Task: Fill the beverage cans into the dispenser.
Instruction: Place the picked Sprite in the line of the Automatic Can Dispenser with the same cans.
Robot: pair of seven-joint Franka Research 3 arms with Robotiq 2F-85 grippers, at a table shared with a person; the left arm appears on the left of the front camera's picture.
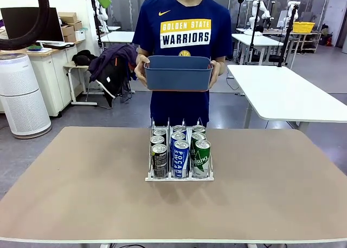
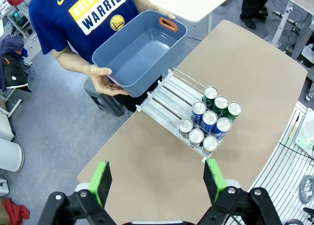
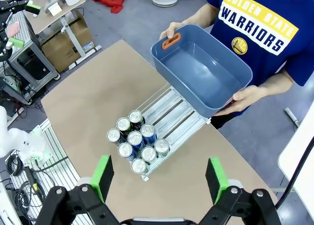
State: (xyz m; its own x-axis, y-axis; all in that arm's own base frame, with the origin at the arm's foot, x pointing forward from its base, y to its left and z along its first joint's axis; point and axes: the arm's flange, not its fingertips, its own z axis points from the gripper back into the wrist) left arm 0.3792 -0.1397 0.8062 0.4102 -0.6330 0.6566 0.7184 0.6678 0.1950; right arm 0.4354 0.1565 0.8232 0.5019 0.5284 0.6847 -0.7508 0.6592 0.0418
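Nine beverage cans (image 1: 179, 150) fill the dispenser's (image 1: 179, 177) front end, mid-table (image 1: 81, 183).
Left gripper (image 2: 159, 180) and right gripper (image 3: 160, 178) hover above, jaws spread, empty; person holds blue bin (image 1: 178, 73) beyond the far edge.

Bright, even indoor light falls from overhead; shadows under the cans (image 1: 179, 150) on the table (image 1: 81, 183) are soft and short. Can tops (image 2: 210, 121) catch small glints. The front view is sharp throughout. Both wrist views bend straight table edges toward the corners, wide-angle style, with no motion blur.
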